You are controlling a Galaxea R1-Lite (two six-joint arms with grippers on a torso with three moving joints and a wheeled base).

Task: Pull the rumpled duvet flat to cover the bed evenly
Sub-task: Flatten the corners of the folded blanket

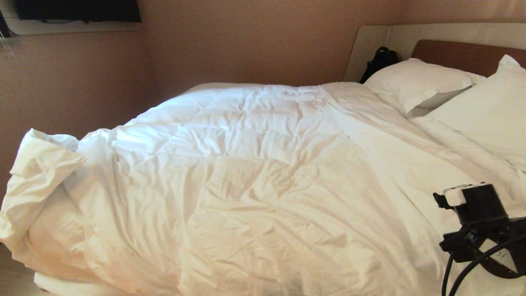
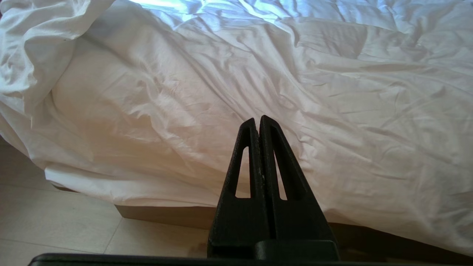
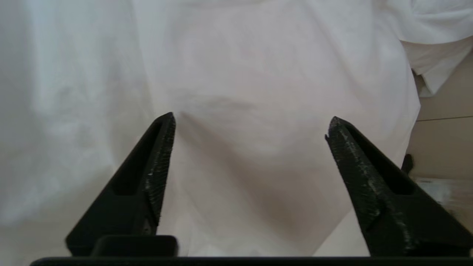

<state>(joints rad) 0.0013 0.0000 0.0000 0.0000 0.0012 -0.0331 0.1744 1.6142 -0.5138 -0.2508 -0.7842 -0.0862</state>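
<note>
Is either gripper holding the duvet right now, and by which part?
No. Right gripper is open above the duvet; left gripper is shut on nothing.

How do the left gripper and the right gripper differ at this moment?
The left gripper is shut, its fingers pressed together; the right gripper is open, its fingers wide apart. The left one points at the duvet from beside the bed; the right one hangs close above it. Both hold nothing.

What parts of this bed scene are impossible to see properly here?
- Head view: the right tool is hidden behind its own arm, and the picture's lower edge cuts off the duvet's near side.
- Head view: the dark thing beside the pillows is too small to identify.
- All views: the duvet covers the mattress.
</note>
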